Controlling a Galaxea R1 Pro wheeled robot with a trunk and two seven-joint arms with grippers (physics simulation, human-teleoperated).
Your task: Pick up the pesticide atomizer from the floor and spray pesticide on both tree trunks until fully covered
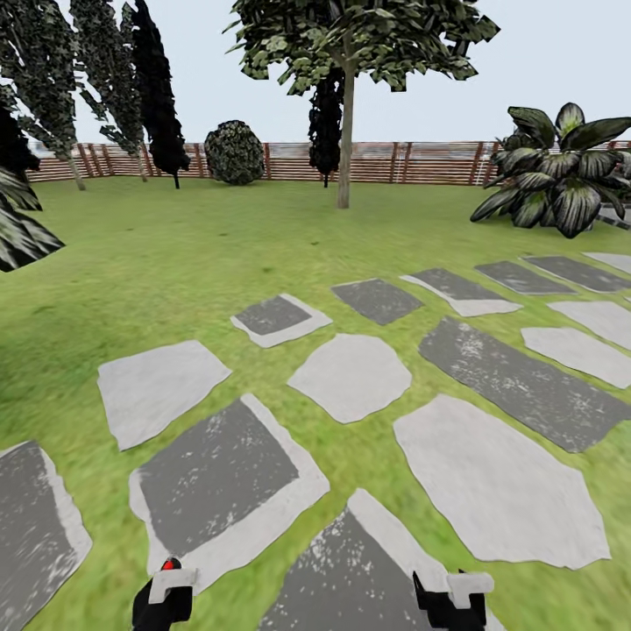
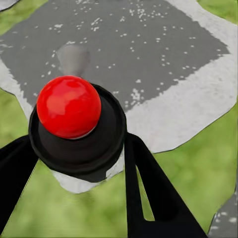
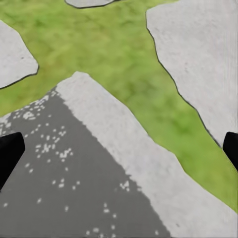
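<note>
The left claw point(image 2: 74, 163) is gripping the pesticide atomizer point(image 2: 69, 106), whose red round top and black collar are sitting between the two black fingers point(image 2: 148, 188). In the head view this claw is showing at the near left, low over the stepping stones point(image 1: 219, 473), with a bit of red on top. The right claw point(image 1: 451, 600) is hanging at the near right, its fingers spread wide with nothing between them.

The tree point(image 1: 347, 131) with the straight grey-tan trunk is standing far ahead on the lawn point(image 1: 175, 263), in front of the wooden fence point(image 1: 421, 162), so the robot is well apart from it. I am judging that spraying from here would waste the mist on the grass. Another risk is that the atomizer is slipping or tilting in the grip during the drive, since I cannot tell how firmly the body is held. No white mist is visible now.

Both arms are held low and close in front of the body, pointing forward and down.
</note>
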